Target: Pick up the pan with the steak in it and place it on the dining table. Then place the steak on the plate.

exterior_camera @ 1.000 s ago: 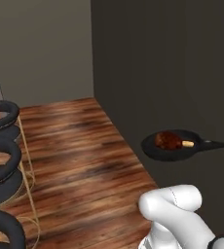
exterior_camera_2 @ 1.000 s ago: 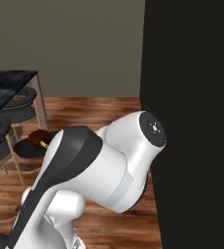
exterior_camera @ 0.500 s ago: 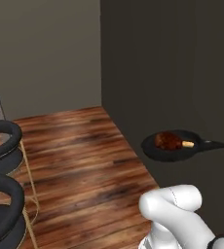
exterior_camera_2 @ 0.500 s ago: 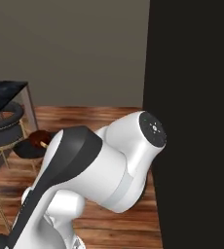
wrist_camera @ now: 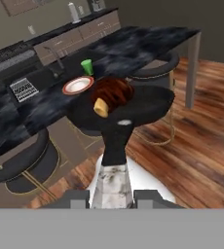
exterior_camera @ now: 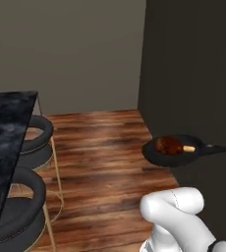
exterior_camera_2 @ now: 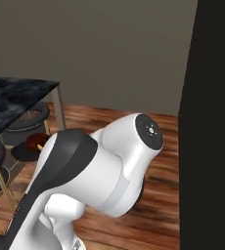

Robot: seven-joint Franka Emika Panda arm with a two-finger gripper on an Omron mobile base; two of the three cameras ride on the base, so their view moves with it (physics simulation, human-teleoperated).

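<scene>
Jaws clamp shut on the silver handle tip of the shallow round black frying pan (wrist_camera: 133, 104), held level so the reddish-brown steak (wrist_camera: 113, 95) stays put — short of the black marble-patterned counter (wrist_camera: 128, 46).

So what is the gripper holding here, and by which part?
The gripper is shut on the pan, gripping the silver end of its handle, with the steak in it.
</scene>
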